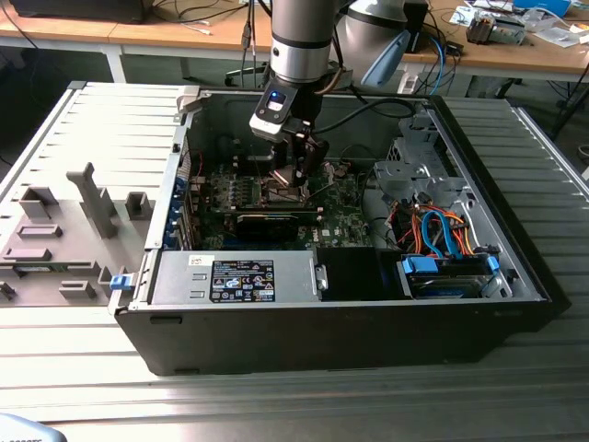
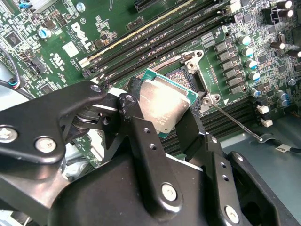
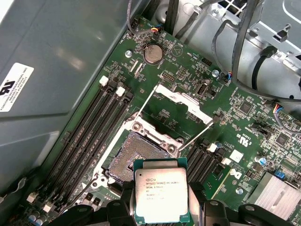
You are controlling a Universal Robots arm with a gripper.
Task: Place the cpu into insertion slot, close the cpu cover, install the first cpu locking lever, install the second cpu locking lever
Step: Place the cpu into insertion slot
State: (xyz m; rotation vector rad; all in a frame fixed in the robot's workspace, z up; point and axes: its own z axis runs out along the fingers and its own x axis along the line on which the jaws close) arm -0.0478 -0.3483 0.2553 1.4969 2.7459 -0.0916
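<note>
The open computer case [image 1: 322, 336] lies on its side, and the arm [image 1: 299, 41] reaches down into it. The gripper [image 1: 299, 177] hangs low over the green motherboard [image 3: 244, 136]. The cpu cover [image 3: 186, 101] stands swung open (frame raised), exposing the insertion slot [image 3: 134, 157]. The cpu [image 3: 161, 193] is pinched by opposite edges between the fingers, just beside the slot, not seated.

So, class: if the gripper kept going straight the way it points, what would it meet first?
Probably the insertion slot: the gripper holds the cpu in front of it, and the slot lies uncovered right ahead. Depth is unclear, so exact alignment is uncertain.
</note>
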